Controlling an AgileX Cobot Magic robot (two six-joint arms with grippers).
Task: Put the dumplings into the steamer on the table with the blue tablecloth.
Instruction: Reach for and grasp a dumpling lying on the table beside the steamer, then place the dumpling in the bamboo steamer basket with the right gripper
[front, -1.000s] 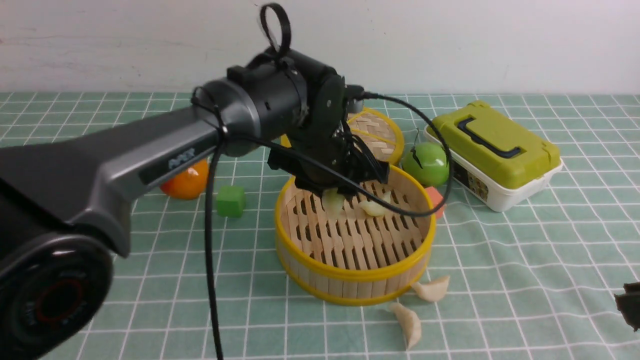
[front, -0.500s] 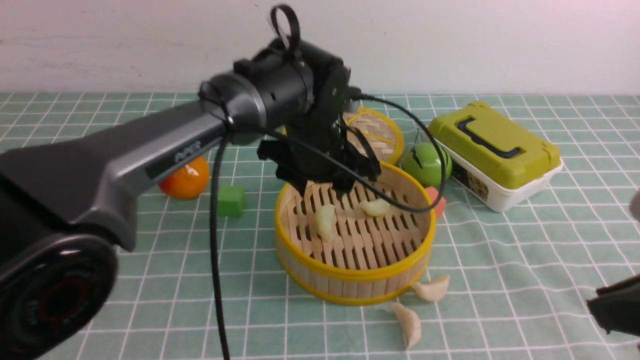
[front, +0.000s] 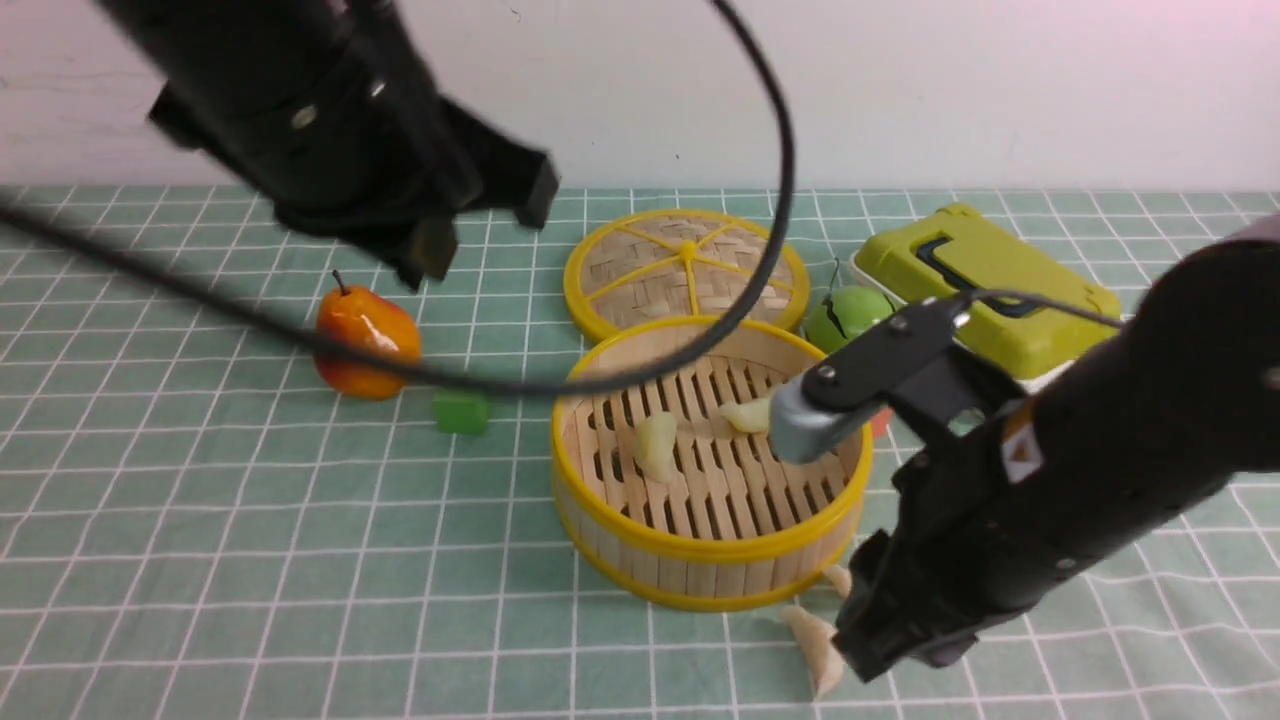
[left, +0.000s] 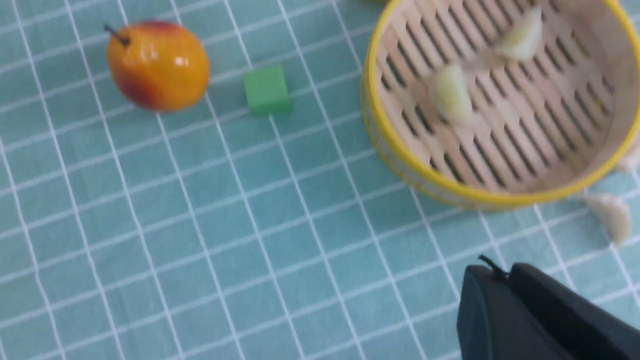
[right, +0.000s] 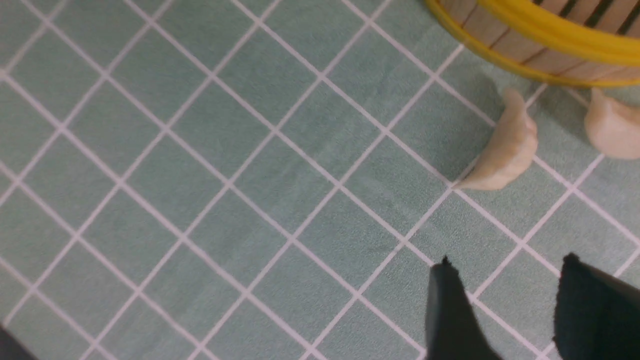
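Front: steamer (front: 700, 545) sits mid-table (front: 1150, 620) on the blue tablecloth (front: 250, 560). The lid (front: 685, 260) is just behind it, toward the far edge. Two dumplings lie on the slats inside: left inside dumpling (front: 655, 445) and far inside dumpling (front: 745, 413). Two are out on the cloth at the steamer's near side. The wall-side dumpling (front: 838, 578) is mostly hidden by the right arm (front: 1100, 450). The near loose dumpling (front: 820, 650) lies a bit further toward the near edge. Left arm (front: 300, 110) is high over the far-left part, blurred. Roughly half done, I'd say.

Left wrist: left gripper (left: 500, 285) is clenched with nothing in it, above bare cloth and apart from the steamer. Both inside dumplings show, lying apart from each other.

Right wrist: right gripper (right: 520, 300) has its jaws spread with nothing between them. It hovers over the cloth near the near loose dumpling without touching it. The wall-side one is right at the steamer wall; can't tell if it touches.

Handling (my guess): small and light, so weight is no issue. The glossy skin probably slips. Can't tell if they're stiff or soft, so close gently. Grip across the fat belly, not the thin pinched edge. Take the near loose one first, since it has clearance all round. The wall-side one leaves little room for a jaw on the steamer side, so straddle it along the wall.
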